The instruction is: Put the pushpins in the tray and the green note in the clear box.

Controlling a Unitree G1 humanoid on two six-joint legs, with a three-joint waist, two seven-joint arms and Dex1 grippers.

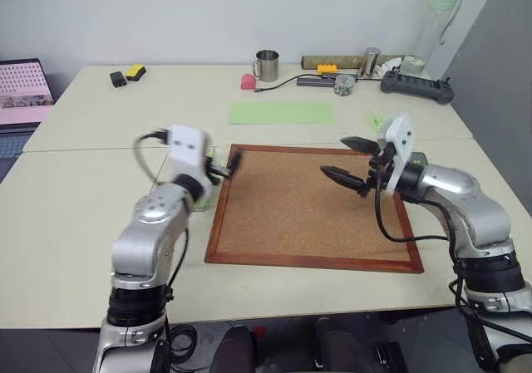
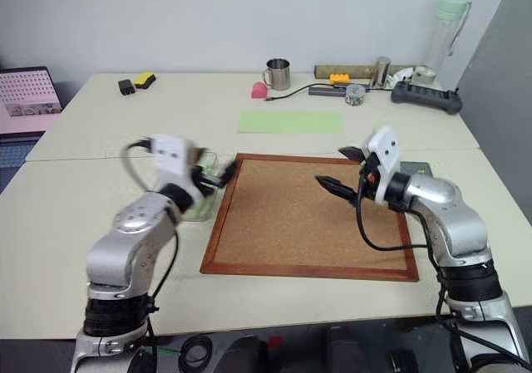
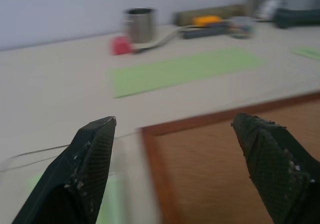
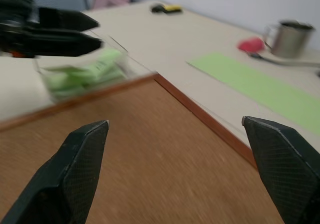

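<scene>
Beside the corkboard's left edge sits the clear box, green paper lying inside it. We hold our left gripper over that box, fingers spread and empty; our right gripper hangs spread over the cork. Swinging the left arm away could clip the light box's wall and skid it.

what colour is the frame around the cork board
Reddish-brown wood frame around the tan cork board; clearest in the left eye view.
</scene>
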